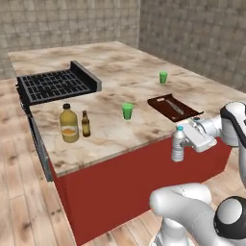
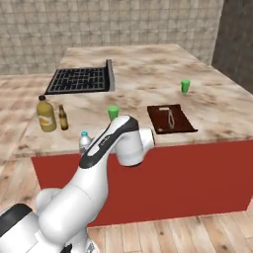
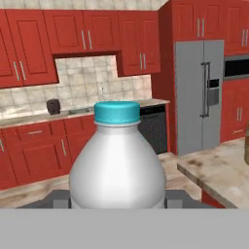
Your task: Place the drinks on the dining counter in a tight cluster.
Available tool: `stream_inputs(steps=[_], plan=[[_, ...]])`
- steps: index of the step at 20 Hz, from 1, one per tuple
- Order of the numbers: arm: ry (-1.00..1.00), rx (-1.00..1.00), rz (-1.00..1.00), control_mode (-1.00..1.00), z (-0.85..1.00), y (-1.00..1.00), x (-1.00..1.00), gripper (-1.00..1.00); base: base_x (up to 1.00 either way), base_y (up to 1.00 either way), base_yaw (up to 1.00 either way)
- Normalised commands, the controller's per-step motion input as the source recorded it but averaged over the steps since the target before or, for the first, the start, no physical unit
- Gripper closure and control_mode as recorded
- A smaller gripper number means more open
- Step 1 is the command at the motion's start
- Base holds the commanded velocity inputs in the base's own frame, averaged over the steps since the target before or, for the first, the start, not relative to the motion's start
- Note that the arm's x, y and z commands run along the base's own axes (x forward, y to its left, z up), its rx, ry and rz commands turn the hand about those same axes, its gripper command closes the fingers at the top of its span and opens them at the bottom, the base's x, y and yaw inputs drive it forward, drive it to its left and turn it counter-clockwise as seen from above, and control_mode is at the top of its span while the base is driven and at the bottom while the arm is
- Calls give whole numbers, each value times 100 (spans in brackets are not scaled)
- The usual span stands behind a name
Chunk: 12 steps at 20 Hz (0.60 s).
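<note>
water bottle [image 1: 178, 145] – light, smooth plastic, may slip | gripper [image 1: 188, 142] pinches its body from 3 o'clock | juice bottle [image 1: 69, 124] waits at 9 o'clock

On the dining counter [image 1: 120, 72], the cooktop [image 1: 55, 85] is sitting at the far left end. Nearer the front edge, the juice bottle [image 1: 69, 124] and the glass bottle [image 1: 85, 124] are standing just beside each other, the juice bottle on the left. To their right one cup [image 1: 127, 111] is standing, then a tray [image 1: 170, 106], with another cup [image 1: 163, 77] behind it. The water bottle [image 1: 178, 144] is staying upright off the counter, before its front edge, between the gripper [image 1: 186, 142] fingers.
</note>
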Motion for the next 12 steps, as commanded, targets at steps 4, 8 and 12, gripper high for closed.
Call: stream_inputs(steps=[4,8,12], plan=[[0,0,0,100,0,0,0,100,32,11,52],[0,0,0,100,0,0,0,100,44,2,26],[0,0,0,100,0,0,0,100,53,2,20]])
